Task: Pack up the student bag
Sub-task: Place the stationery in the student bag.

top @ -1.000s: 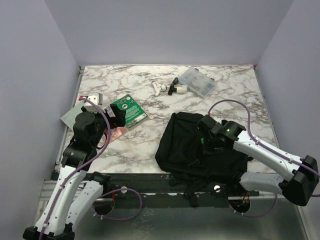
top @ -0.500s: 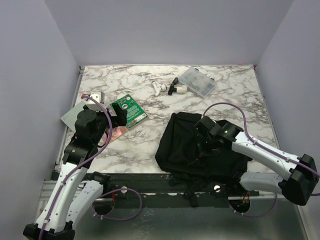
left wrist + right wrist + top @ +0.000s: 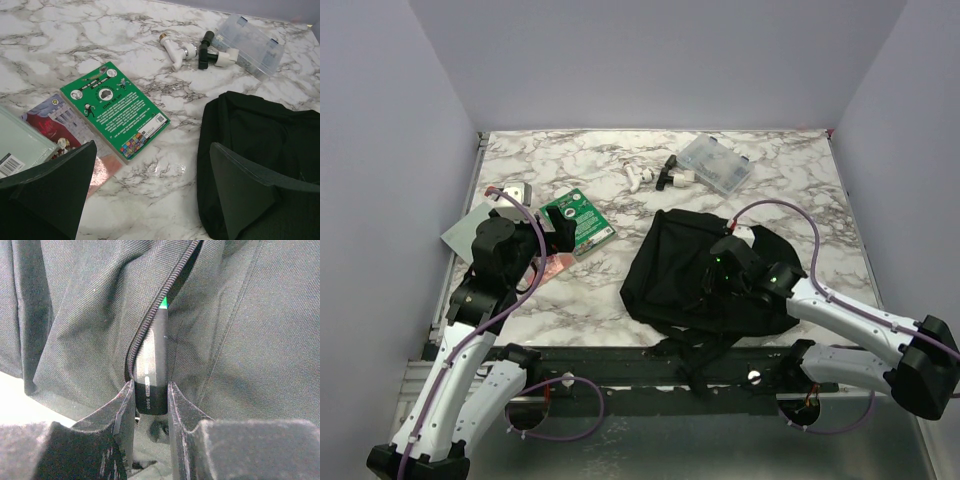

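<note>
Soft, even overhead light washes the marble tabletop (image 3: pixel 590 300) in the top view, with only faint shadows hugging the black student bag (image 3: pixel 680 270), whose fabric swallows most detail. From the left wrist, the green booklet (image 3: pixel 115 107) reads crisp while the fingers (image 3: pixel 240 190) of the left gripper (image 3: pixel 152 146) loom dark and soft-edged. The right wrist close-up is brighter: bag weave and slim black object (image 3: pixel 152 365) sharp, fingers (image 3: pixel 120 415) of the right gripper (image 3: pixel 150 385) blurred, tabletop blown white at lower left.

The student bag (image 3: pixel 260 340) is matt black twill cloth; the black stick (image 3: pixel 152 375) looks smooth plastic; the surface (image 3: pixel 75 30) is polished, marble-patterned.
</note>
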`<state>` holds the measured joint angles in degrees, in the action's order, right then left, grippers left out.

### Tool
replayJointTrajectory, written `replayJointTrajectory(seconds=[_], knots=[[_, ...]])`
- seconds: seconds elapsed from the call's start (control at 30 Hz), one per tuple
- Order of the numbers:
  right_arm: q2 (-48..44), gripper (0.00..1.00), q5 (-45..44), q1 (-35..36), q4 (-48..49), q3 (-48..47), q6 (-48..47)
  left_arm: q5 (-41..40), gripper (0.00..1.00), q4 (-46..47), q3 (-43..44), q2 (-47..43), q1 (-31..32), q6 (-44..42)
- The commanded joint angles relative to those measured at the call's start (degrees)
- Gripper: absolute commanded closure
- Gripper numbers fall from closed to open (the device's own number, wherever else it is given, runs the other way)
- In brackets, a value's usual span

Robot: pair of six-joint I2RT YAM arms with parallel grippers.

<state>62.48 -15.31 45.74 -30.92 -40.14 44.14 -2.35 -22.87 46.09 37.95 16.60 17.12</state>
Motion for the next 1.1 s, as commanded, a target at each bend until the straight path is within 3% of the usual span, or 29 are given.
replayJointTrajectory(seconds=[0.0,0.03,0.23,0.3,0.63,0.77,0.97,1.07], knots=[[0.5,0.89,-6.7,-0.2,11.5,2.9,0.1,2.1,0.02,-0.6,1.4,0.5,-0.2,0.6],[0.7,0.84,-7.4,-0.2,12.9,3.6,-0.2,2.3,0.02,-0.6,1.5,0.7,-0.2,0.7],[0.7,0.82,-8.8,-0.4,21.0,6.4,-2.6,2.2,0.02,-0.6,1.4,1.6,0.0,0.6],[0.7,0.76,-9.4,-0.9,24.4,8.4,-4.1,2.3,0.02,-0.7,1.4,1.8,0.1,0.7],[2.8,0.77,10.4,-10.0,32.7,9.4,-12.6,2.3,0.02,-1.0,1.5,3.0,0.3,0.3],[9.1,0.85,18.6,-16.9,33.8,8.5,-13.9,2.3,0.02,-1.0,1.3,3.9,0.6,0.5],[15.0,0.85,28.3,-19.2,36.4,5.3,-16.4,13.1,0.04,-0.6,2.0,10.1,1.5,2.8],[15.0,0.84,30.8,-19.2,37.2,4.0,-17.7,23.6,0.05,2.7,1.1,15.5,1.7,8.8]])
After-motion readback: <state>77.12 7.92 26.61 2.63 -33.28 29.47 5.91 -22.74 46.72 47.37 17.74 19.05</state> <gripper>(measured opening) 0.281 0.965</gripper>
